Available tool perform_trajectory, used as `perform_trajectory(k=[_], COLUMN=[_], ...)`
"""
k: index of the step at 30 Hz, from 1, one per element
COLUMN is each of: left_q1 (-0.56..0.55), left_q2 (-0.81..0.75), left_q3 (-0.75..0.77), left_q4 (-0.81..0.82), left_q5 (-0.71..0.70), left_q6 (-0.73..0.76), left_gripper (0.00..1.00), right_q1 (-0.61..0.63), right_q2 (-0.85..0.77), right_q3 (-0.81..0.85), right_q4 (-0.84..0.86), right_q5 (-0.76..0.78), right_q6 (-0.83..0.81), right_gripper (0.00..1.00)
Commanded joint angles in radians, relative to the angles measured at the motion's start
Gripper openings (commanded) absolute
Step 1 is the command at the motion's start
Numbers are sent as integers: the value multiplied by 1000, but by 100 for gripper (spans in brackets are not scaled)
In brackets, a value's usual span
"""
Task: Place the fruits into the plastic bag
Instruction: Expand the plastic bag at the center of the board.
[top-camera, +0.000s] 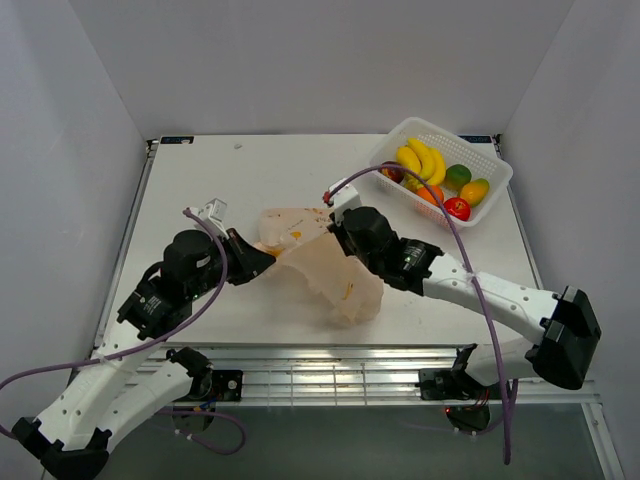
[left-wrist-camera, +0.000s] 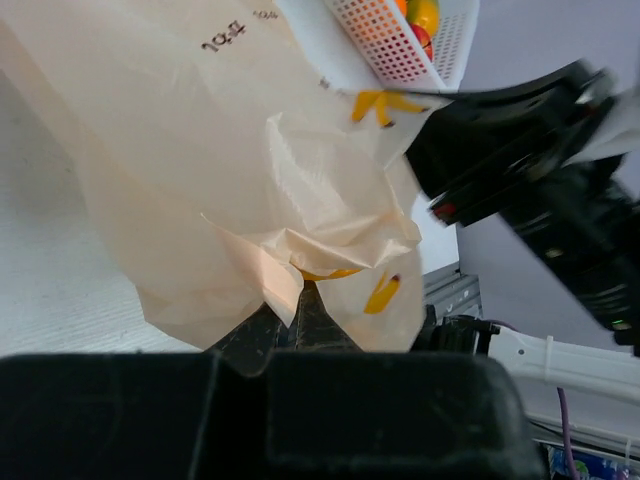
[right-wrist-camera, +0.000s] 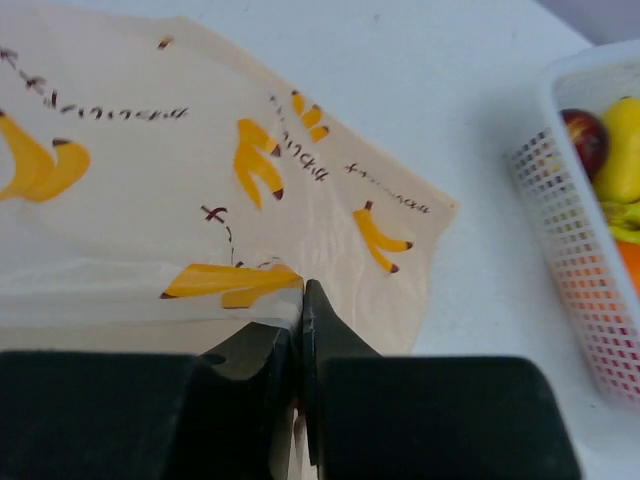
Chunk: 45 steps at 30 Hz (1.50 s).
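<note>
The peach-orange plastic bag (top-camera: 325, 270) printed with yellow bananas lies crumpled at mid-table between both arms. My left gripper (top-camera: 268, 262) is shut on a fold of the bag (left-wrist-camera: 250, 180) at its left side, the film pinched between the fingertips (left-wrist-camera: 296, 300). On the bag's far edge (right-wrist-camera: 200, 180), my right gripper (top-camera: 335, 225) is shut too, its tips (right-wrist-camera: 303, 292) clamped over a printed banana. The fruits sit in the white basket (top-camera: 440, 127): a yellow banana bunch (top-camera: 420, 160), an orange piece (top-camera: 430, 193), a red one (top-camera: 457, 208), a green one (top-camera: 457, 174) and a yellow-green one (top-camera: 475, 190).
The lattice basket (right-wrist-camera: 570, 250) stands at the table's back right corner, just right of the right gripper. Grey walls enclose the white table (top-camera: 210, 180) on three sides. A purple cable (top-camera: 470, 260) arcs over the right arm.
</note>
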Motion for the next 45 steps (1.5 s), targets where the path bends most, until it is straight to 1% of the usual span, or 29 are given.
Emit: perform_trajectory(k=[1, 5, 9, 11, 13, 14, 15, 16, 19, 21, 23, 26, 28, 30, 32, 33, 34, 35, 36, 37, 39, 42, 45], left_q1=[-4, -4, -4, -4, -4, -4, -4, -4, -4, -4, -4, -4, -4, -7, -16, -19, -21, -21, -21, -23, -23, -23, -23], left_q2=[-6, 0, 0, 1, 7, 12, 27, 36, 64, 70, 83, 128, 153, 194, 207, 210, 211, 211, 218, 221, 219, 215, 248], left_q3=[13, 13, 24, 26, 19, 16, 16, 19, 32, 33, 36, 55, 65, 97, 140, 151, 160, 171, 188, 194, 208, 210, 210], left_q4=[-101, -146, -222, -243, -249, -247, -246, -243, -229, -201, -183, -174, -171, -199, -232, -255, -267, -282, -307, -318, -322, -278, -263], left_q5=[-18, -8, 2, 25, 45, 62, 68, 70, 73, 67, 59, 58, 59, 52, 9, 3, 2, -7, -2, -2, -10, -8, 7], left_q6=[6, 0, -2, 6, 12, 13, 16, 20, 26, 33, 41, 56, 91, 119, 148, 162, 182, 206, 223, 233, 250, 274, 282], left_gripper=[0, 0, 0, 0, 7, 13, 22, 30, 44, 44, 48, 56, 58, 60, 62, 69, 83, 86, 95, 98, 98, 98, 98], right_q1=[-48, -65, -87, -90, -90, -90, -90, -90, -90, -90, -90, -90, -90, -90, -90, -90, -90, -90, -90, -90, -90, -90, -88], right_q2=[-62, -51, -54, -56, -53, -51, -43, -42, -30, -33, -31, -22, -19, -20, -22, -22, -23, -25, -29, -30, -36, -42, -46], right_q3=[91, 168, 209, 223, 232, 232, 231, 228, 216, 200, 174, 180, 191, 199, 203, 208, 208, 209, 209, 209, 211, 208, 211], right_q4=[23, -5, -14, -22, -27, -34, -37, -40, -59, -53, -45, -40, -42, -42, -48, -53, -56, -59, -60, -60, -63, -63, -70], right_q5=[54, 81, 77, 48, 11, -28, -49, -62, -96, -138, -159, -191, -205, -224, -218, -215, -213, -207, -202, -201, -196, -198, -204], right_q6=[-125, -170, -179, -182, -182, -179, -170, -167, -136, -118, -111, -110, -110, -114, -124, -127, -128, -134, -136, -139, -147, -150, -151], right_gripper=[8, 8, 8, 8, 8, 8, 8, 8, 8, 8, 8, 8, 8, 8, 8, 8, 8, 8, 8, 8, 8, 8, 8])
